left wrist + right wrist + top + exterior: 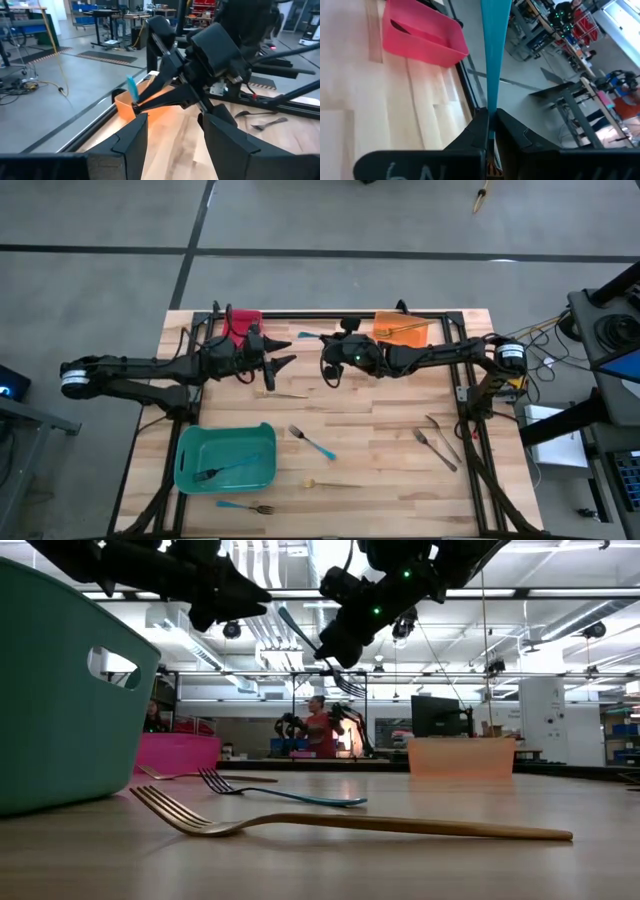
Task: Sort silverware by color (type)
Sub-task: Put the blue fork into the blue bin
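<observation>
My right gripper [327,352] hovers over the table's far middle, shut on a blue-handled fork [315,645] held in the air. The fork's blue handle [306,336] points at my left gripper [292,350]. That gripper is open and level, and holds nothing. In the left wrist view its fingers [132,142] stand apart just short of the handle's free end [131,90]. On the table lie two more blue-handled forks [312,443] [245,506], two gold forks [330,483] [280,392] and two dark silver forks [436,448]. My right gripper pinches the blue-handled fork between its two fingers [480,127], on the blue handle [492,100] partway along it. The rest of the handle sticks out beyond the fingertips. The fork is lifted clear and tilted, its handle end [285,612] high and its tines [350,688] hanging lower.
A teal bin [190,470] near the left front holds a blue-handled fork. A red bin [243,320] and an orange bin [385,325] with gold forks stand at the far edge. Black frame rails line the table's sides. A person stands far off in the room [318,725].
</observation>
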